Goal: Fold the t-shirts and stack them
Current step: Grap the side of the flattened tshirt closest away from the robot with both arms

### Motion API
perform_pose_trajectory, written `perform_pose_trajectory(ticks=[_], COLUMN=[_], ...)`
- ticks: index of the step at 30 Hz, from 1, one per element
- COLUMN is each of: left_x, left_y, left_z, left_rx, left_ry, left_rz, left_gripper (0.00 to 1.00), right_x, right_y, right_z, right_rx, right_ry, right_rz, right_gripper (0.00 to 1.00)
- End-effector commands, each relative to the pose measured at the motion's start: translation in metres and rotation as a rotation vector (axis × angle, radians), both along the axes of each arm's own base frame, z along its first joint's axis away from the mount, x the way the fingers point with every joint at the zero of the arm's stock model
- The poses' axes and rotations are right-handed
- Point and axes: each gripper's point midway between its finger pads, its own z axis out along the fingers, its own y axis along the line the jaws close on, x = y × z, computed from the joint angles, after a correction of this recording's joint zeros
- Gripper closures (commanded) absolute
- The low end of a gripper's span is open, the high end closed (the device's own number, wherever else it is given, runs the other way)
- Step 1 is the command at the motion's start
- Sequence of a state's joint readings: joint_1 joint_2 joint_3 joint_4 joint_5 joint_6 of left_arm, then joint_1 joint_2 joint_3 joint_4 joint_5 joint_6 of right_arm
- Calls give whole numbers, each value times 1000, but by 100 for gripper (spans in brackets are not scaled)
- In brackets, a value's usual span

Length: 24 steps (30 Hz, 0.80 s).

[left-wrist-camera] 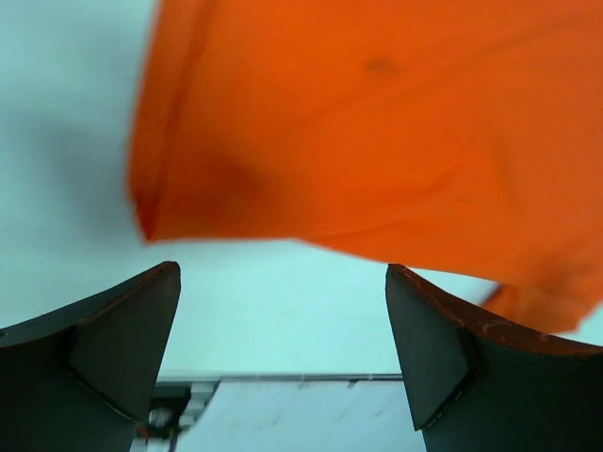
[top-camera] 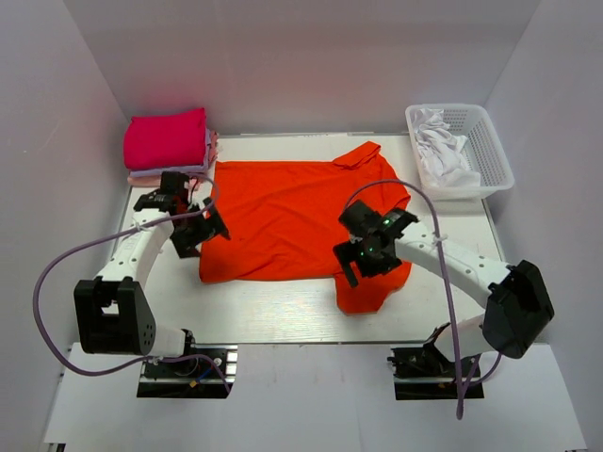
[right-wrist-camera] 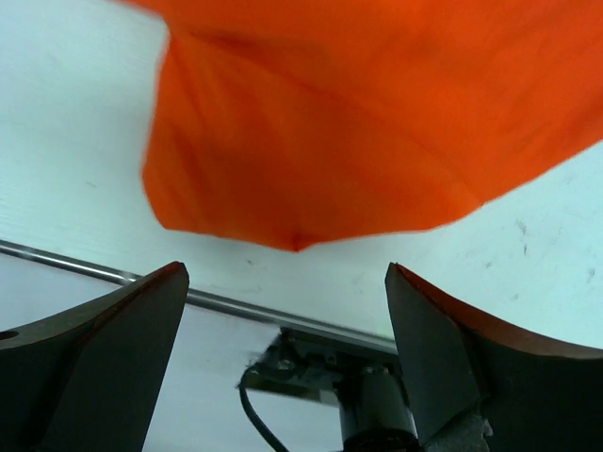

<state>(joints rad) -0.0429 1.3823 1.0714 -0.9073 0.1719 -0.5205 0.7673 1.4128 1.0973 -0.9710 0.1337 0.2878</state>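
Note:
The bright orange-red t-shirt (top-camera: 283,217) lies spread flat across the middle of the table. My left gripper (top-camera: 200,235) hovers over its near left corner; in the left wrist view my left gripper (left-wrist-camera: 283,320) is open, with the shirt's corner (left-wrist-camera: 377,122) just beyond the fingertips and bare table between them. My right gripper (top-camera: 363,254) hangs over the shirt's near right part. It too is open (right-wrist-camera: 287,320), and a rounded orange flap (right-wrist-camera: 358,122) lies ahead of it, untouched. A folded magenta-pink shirt (top-camera: 168,138) tops a stack at the back left, over a pale lavender one (top-camera: 174,170).
A white plastic basket (top-camera: 499,160) with crumpled white cloth (top-camera: 443,151) stands at the back right. White walls enclose the table (top-camera: 283,311) on three sides. The table's metal front edge (right-wrist-camera: 226,303) and the right arm's base (right-wrist-camera: 372,414) show below the right fingers.

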Motion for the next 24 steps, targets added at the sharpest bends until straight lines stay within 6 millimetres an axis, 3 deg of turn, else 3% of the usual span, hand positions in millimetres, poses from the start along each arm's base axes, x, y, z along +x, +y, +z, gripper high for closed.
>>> perform_pose_trajectory(ticks=[1, 3, 8, 11, 16, 18, 21, 24], left_x=[-54, -67, -68, -73, -48, -48, -53, -56], left_y=[29, 30, 25, 32, 29, 30, 30, 30], left_z=[-22, -32, -44, -57, -63, -67, -77, -77], left_rx=[107, 105, 33, 64, 18, 9, 9, 10], left_ry=[214, 239, 218, 249, 165, 170, 196, 209], left_rz=[171, 191, 215, 224, 182, 179, 178, 178], left_gripper=[0, 0, 2, 7, 8, 11, 23, 38], right_x=[-19, -24, -48, -45, -29, -21, -24, -39], right_y=[-19, -12, -22, -18, -7, -1, 0, -5], right_z=[-20, -27, -63, -70, -74, -72, -78, -88], right_rx=[-155, -145, -185, -200, -157, -137, -129, -148], right_ry=[2, -8, 23, 0, -85, -126, -101, -48], right_rz=[-9, -1, -16, -24, 5, 5, 18, 18], right_gripper=[9, 9, 11, 11, 11, 11, 15, 26])
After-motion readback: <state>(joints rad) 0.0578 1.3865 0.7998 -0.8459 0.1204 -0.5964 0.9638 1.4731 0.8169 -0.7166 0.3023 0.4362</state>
